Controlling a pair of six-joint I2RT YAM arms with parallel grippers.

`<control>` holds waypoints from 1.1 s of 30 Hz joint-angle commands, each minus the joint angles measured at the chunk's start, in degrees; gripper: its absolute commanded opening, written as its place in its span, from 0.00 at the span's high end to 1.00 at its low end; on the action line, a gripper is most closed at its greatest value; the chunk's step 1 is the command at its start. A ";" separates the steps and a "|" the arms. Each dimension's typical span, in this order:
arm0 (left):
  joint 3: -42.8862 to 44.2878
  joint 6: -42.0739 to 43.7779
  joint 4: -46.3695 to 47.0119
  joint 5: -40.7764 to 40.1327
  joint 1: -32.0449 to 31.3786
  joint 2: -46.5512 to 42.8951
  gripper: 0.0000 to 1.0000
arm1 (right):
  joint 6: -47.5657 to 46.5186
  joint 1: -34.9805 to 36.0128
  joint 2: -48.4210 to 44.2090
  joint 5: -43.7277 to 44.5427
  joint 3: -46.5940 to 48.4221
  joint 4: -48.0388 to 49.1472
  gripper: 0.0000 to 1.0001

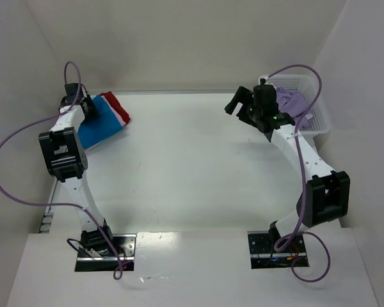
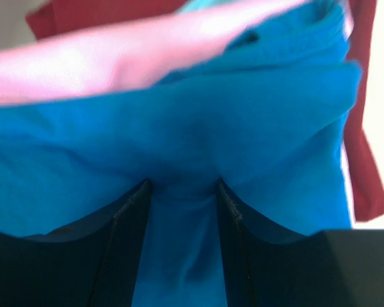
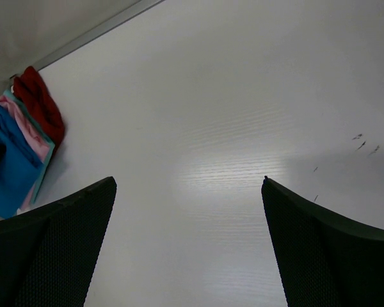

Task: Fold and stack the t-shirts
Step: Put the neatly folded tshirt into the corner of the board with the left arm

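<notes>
White table (image 1: 192, 166) boxed in by plain white walls (image 1: 179, 38).

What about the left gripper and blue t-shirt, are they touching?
Touching. The left wrist view shows the blue t-shirt bunched between the fingers of the left gripper, against their inner faces.
</notes>
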 commanded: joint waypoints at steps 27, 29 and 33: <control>23.93 -0.08 -4.79 4.07 1.07 19.00 0.47 | 5.73 -1.12 -4.13 5.24 1.50 -6.07 0.00; 24.63 -0.08 -5.31 4.07 1.59 19.62 0.47 | 5.73 -1.12 -3.52 5.24 2.11 -6.68 0.00; 25.78 -0.08 -6.63 5.30 1.59 18.93 0.42 | 5.11 -1.12 -2.98 5.24 2.12 -7.38 0.00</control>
